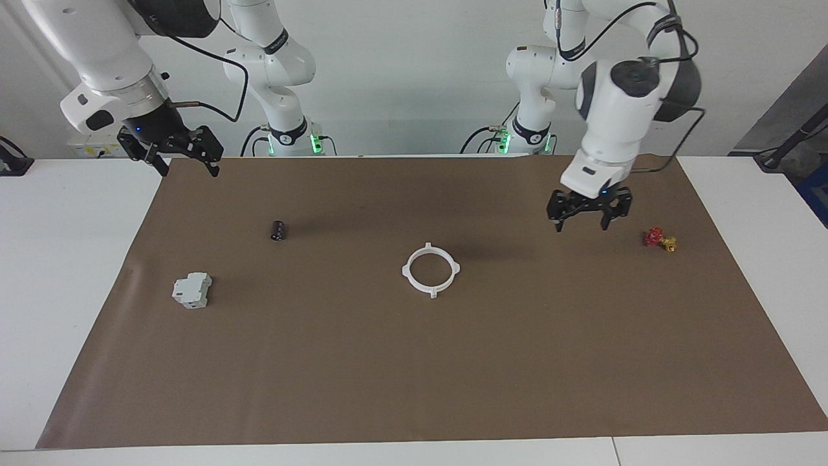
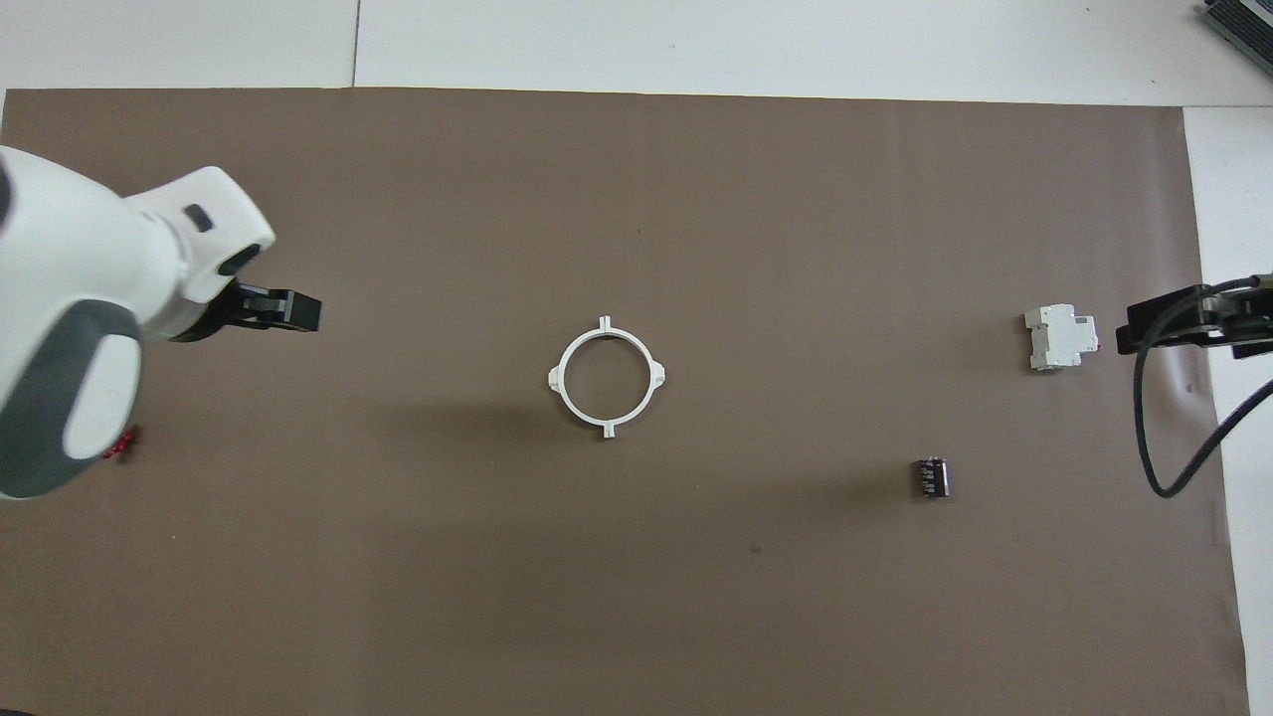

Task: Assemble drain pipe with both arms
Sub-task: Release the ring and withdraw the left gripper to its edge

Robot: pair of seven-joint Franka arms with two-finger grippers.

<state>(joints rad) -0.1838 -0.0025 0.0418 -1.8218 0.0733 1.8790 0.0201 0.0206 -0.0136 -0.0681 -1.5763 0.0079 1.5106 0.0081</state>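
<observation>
White ring (image 1: 431, 269) lying closed mid-mat, left gripper (image 1: 587, 219) hanging fingers apart near red valve (image 1: 660, 239), right gripper (image 1: 184, 160) waiting, fingers apart.

Ring (image 1: 431, 270) white plastic, smooth; mat (image 1: 414, 362) brown paper, matt.

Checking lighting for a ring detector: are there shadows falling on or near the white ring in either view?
Facing view: the ring lies evenly lit, with only a soft dark patch on the brown mat nearer the robots. Overhead view: a faint broad shadow beside the ring, not on it.
</observation>
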